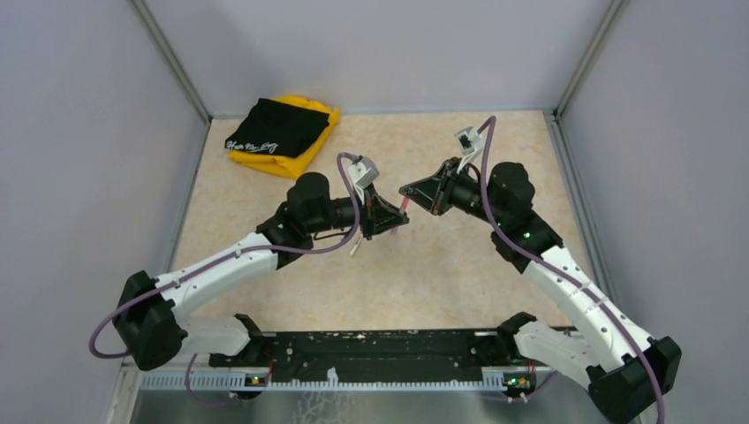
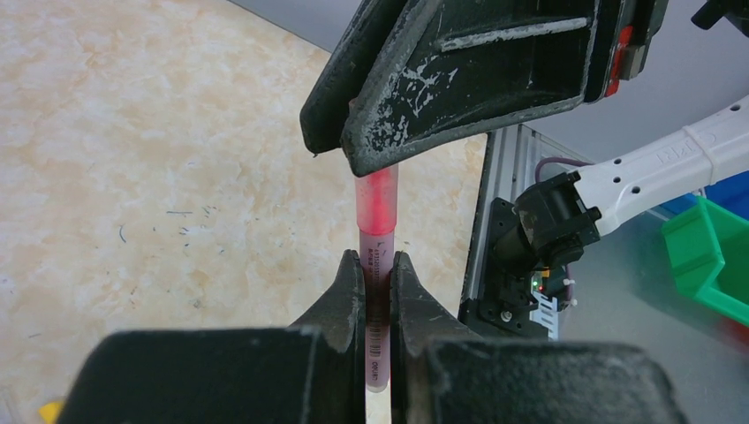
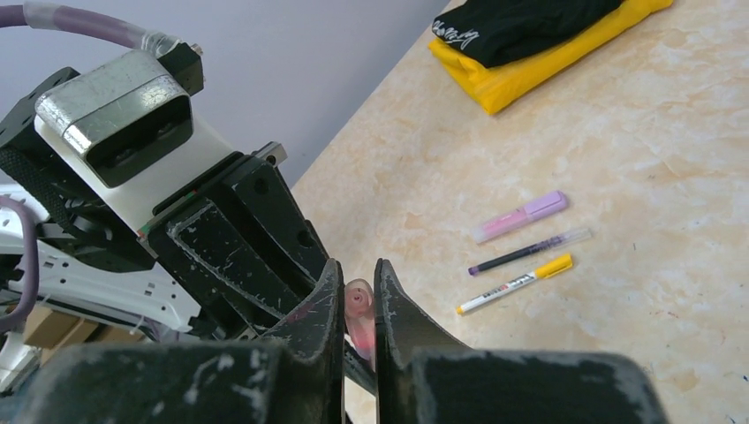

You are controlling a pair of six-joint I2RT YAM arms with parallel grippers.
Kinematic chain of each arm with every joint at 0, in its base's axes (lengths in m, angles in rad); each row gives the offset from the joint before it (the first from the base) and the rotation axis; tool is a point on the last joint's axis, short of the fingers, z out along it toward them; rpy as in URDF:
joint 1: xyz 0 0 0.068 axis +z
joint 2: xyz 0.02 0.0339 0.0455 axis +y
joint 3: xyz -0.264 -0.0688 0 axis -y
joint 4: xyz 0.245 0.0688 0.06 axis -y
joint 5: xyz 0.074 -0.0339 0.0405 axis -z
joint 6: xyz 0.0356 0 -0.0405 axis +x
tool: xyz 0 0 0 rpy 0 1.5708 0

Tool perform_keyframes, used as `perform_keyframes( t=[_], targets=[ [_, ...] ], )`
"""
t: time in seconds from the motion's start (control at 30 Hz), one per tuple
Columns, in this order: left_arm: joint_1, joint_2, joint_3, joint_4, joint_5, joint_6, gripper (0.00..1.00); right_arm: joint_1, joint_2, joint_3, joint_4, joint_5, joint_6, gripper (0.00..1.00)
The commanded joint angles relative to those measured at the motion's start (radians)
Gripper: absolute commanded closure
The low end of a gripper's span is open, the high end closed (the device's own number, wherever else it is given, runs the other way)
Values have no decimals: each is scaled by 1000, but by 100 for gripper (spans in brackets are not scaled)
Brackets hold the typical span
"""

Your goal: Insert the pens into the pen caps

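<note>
Left gripper [image 2: 377, 265] clamping shut on pinkish-red pen [image 2: 376, 353] at centre frame, right gripper [image 3: 358, 276] pinching pink cap [image 3: 359, 305] against the pen's upper end, green bin [image 2: 707, 256] sitting lower right, contents unseen

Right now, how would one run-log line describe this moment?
left gripper: shut on pink pen | right gripper: shut on pink cap | cap over pen end

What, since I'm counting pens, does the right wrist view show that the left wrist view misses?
Only the right wrist view: three pen-like sticks on the table, one pink-lilac, one thin dark, one white with a yellow end, plus a black-and-yellow cloth. Only the left wrist view: the printed barrel of the pinkish-red pen in the left gripper, and a green bin. Both: the pink cap clamped by the right gripper.
</note>
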Motion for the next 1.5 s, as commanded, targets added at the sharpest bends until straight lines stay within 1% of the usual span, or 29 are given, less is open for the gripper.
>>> perform_keyframes(
  t=[0.0,0.03,0.13,0.2,0.3,0.37,0.53,0.63,0.97,1.03,1.17,1.33,1.47],
  targets=[
    [-3,9,69,25,-17,-6,100,4,-4,-10,42,-2,-7,100],
    [-2,9,75,24,-13,-1,100,4,-2,-7,34,8,-16,100],
    [-3,0,78,49,-15,-4,100,9,15,26,-63,34,-76,100],
    [-3,-2,90,52,-18,-1,100,22,7,25,-76,77,-105,100],
    [-2,-7,101,59,-42,5,100,45,5,12,-96,101,-130,100],
    [-3,-15,102,72,-60,5,100,86,-1,-10,-108,144,-144,100],
    [0,-20,115,82,-90,10,100,161,-24,-122,-68,175,-95,100],
    [2,-26,123,84,-105,17,100,227,-40,-187,-66,222,-73,100],
    [13,-19,160,91,-102,22,100,426,-64,-390,-64,352,17,100],
    [17,-22,162,91,-104,21,100,460,-71,-416,-84,389,27,100],
    [25,-25,162,99,-98,12,100,499,-83,-477,-82,417,63,100],
    [31,-28,164,99,-106,10,100,579,-45,-521,-27,455,115,100],
    [39,-35,165,101,-116,7,100,656,-18,-555,-4,514,157,100]
  ],
)
